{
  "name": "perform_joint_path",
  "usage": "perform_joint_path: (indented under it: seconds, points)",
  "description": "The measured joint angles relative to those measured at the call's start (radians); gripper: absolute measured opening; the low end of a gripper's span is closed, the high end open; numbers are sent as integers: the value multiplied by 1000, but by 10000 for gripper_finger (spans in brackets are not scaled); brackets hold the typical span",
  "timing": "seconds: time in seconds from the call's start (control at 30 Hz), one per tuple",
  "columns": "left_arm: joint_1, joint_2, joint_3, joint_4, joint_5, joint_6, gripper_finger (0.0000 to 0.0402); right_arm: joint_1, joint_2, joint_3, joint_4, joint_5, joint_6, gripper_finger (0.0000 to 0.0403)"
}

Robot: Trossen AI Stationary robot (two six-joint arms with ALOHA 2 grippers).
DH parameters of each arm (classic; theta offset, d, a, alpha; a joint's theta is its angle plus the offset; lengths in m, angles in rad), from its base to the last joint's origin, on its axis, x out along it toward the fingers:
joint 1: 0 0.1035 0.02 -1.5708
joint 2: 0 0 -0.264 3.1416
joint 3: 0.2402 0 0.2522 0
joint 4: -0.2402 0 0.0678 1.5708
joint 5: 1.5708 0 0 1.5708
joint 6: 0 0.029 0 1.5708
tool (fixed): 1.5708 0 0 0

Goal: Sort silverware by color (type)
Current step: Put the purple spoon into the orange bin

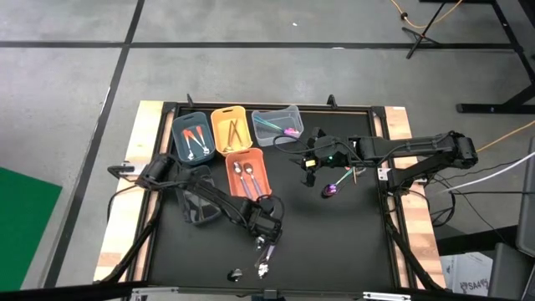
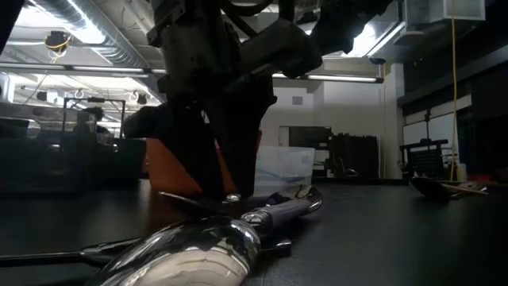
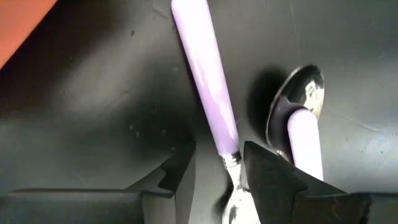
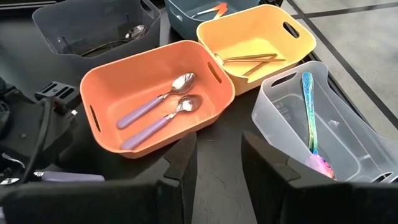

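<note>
The left gripper [image 3: 217, 177], open, straddled a lilac spoon [image 3: 208, 87] below the orange bin [image 1: 247, 171], probably to grip its neck. The right gripper [image 4: 217, 162] waited open beside that bin.

Five bins [image 4: 214, 68]; two lavender-handled spoons [image 4: 155, 106] in the orange one, two more [image 3: 208, 87] on the table.

You are not seeing any words, numbers or signs you can read anywhere in these pictures, except some printed letters on the white box in the high view.

high: overhead | low: table-level | wrists: close, forward | shared: orange bin [image 1: 247, 173]
</note>
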Motion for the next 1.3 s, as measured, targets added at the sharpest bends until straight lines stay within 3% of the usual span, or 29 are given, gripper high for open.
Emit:
perform_joint_path:
  seconds: [0.4,0.77,1.3]
  points:
    - [34,-1,1,-2,106,-25,128,0,0,0,0,1,0,111]
    - [23,-1,2,2,108,-97,128,0,0,0,0,1,0,111]
    - [3,-2,16,2,27,-121,128,0,0,0,0,1,0,111]
